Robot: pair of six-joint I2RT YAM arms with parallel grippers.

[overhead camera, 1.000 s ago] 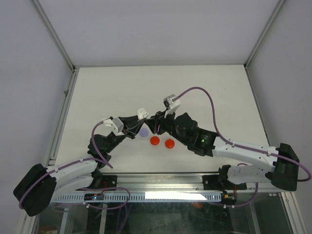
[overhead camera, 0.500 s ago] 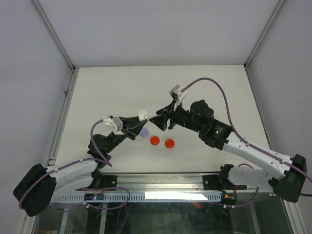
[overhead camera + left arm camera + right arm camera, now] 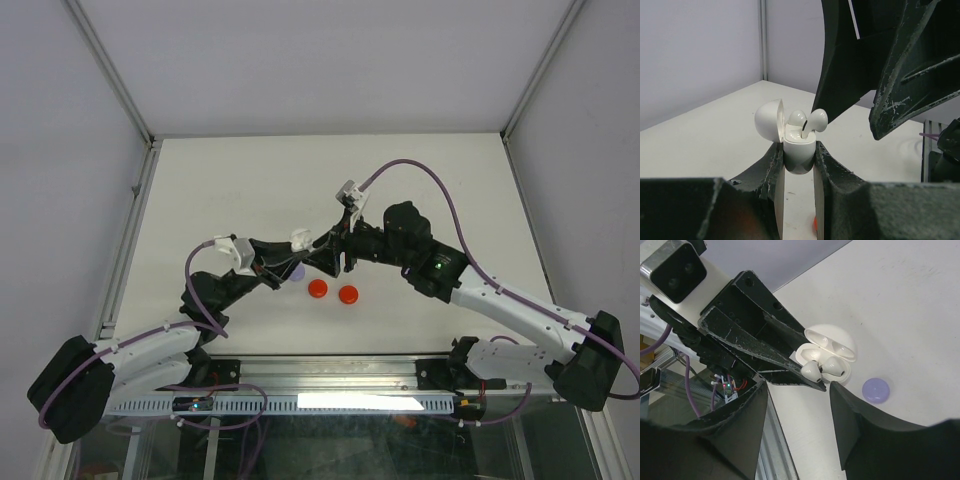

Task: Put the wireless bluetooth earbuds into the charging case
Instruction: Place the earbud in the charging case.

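Left claw: pinching the lower body of the white charging case and holding it upright above the surface, with its lid hinged back.
Right claw: hanging spread just over the case and carrying nothing. One finger tip is sitting close to an earbud, but contact is not clear.
Earbuds: both white ones are resting in the case. The seated earbud is sitting by the lid, and the tilted earbud is leaning outward, its stem seemingly only partly down.
Step in hand: probably pressing the tilted earbud home.
Doing it well: righting the stem along its socket first, then pushing gently on the head with one finger. Keeping the left grip firm so the case is not rocking, and staying off the lid.
Elsewhere: a lilac disc and two red discs are lying on the surface below.
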